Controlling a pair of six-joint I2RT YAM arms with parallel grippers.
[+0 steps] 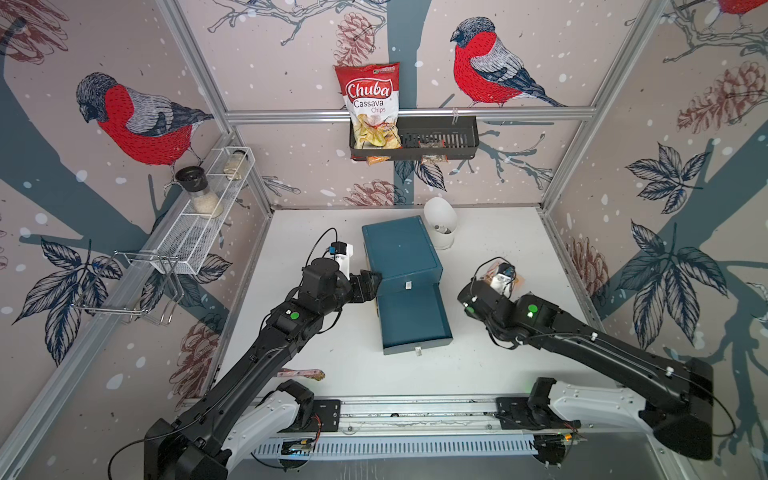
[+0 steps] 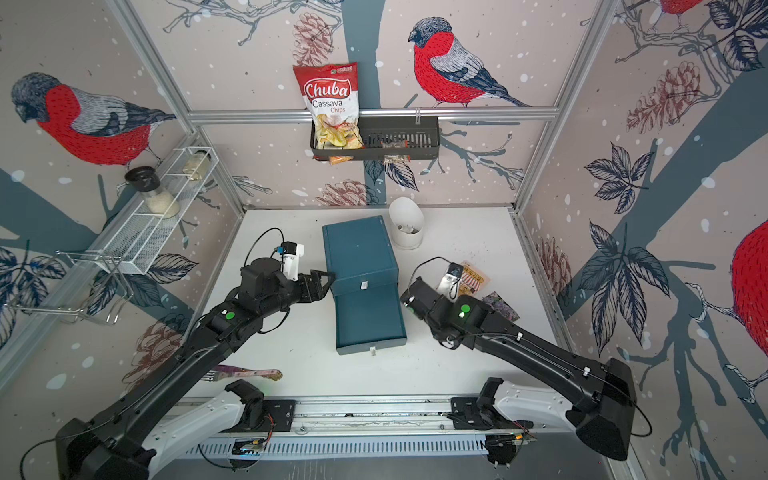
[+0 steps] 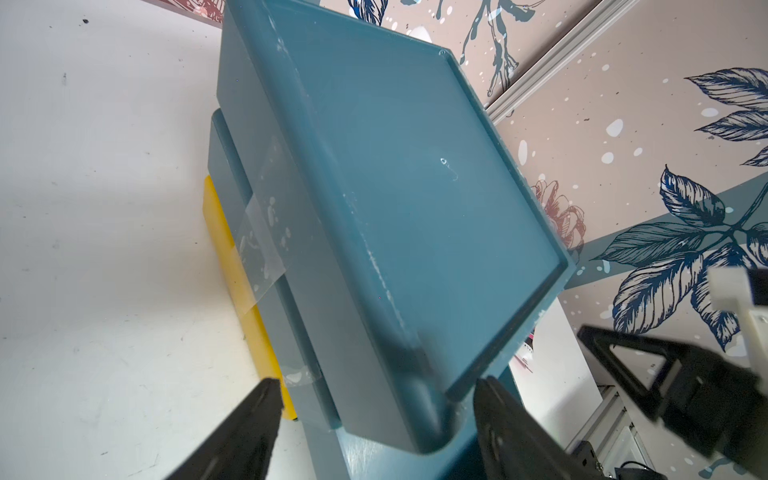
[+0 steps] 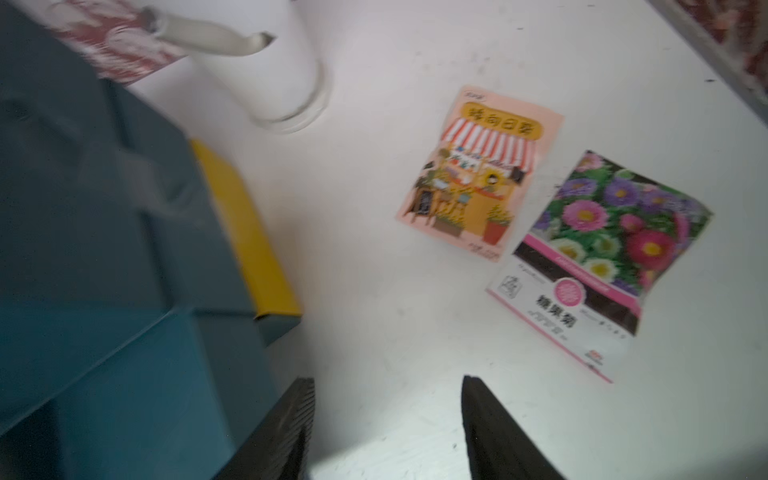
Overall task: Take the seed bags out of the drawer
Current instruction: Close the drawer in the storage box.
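The teal drawer unit (image 1: 399, 249) stands mid-table with its drawer (image 1: 415, 320) pulled out toward the front, and only bare teal floor shows inside. Two seed bags lie flat on the table to its right. One is orange-yellow with a striped awning (image 4: 478, 174) (image 2: 474, 276). The other shows purple-pink flowers (image 4: 602, 257) (image 2: 500, 303). My right gripper (image 4: 386, 382) hangs open over bare table between the unit and these bags, holding nothing. My left gripper (image 3: 378, 386) (image 1: 372, 277) is open, its fingers either side of the unit's front-left top corner.
Yellow sides show at the bottom of the unit. A white cup (image 1: 440, 224) stands behind it to the right. A pink-handled fork (image 2: 245, 372) lies front left. The Chuba chips bag (image 1: 370, 104) sits in a black wall basket (image 1: 449, 137), and a wire shelf (image 1: 199, 224) lines the left wall.
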